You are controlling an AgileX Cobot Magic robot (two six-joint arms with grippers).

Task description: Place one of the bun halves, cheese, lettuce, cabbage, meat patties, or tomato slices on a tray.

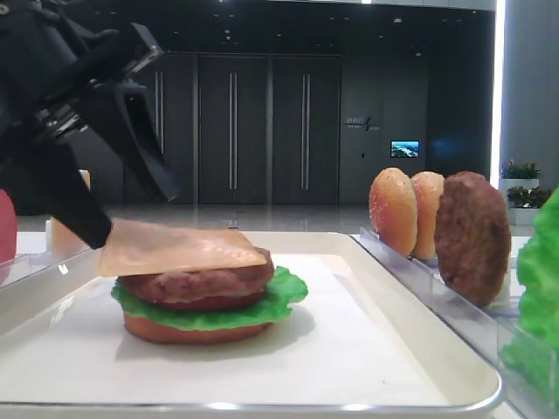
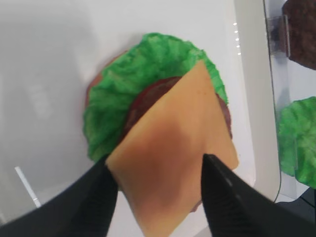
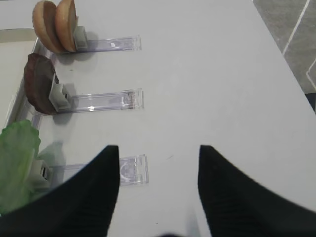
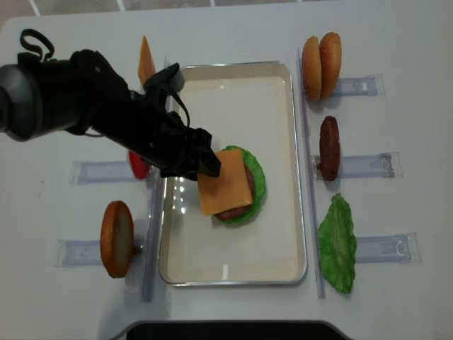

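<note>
The white tabletop (image 4: 233,32) carries the cream-white tray (image 4: 287,170) at its centre. Clear plastic holder rails (image 4: 368,166) lie directly on the tabletop on both sides of the tray, three on each side, set well apart.

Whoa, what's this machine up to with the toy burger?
It is building a burger on the tray. The left tool has its jaws spread around one end of the cheese, which lies on a meat patty over lettuce and a bun half. The right tool hangs open over bare table, holding nothing.
</note>
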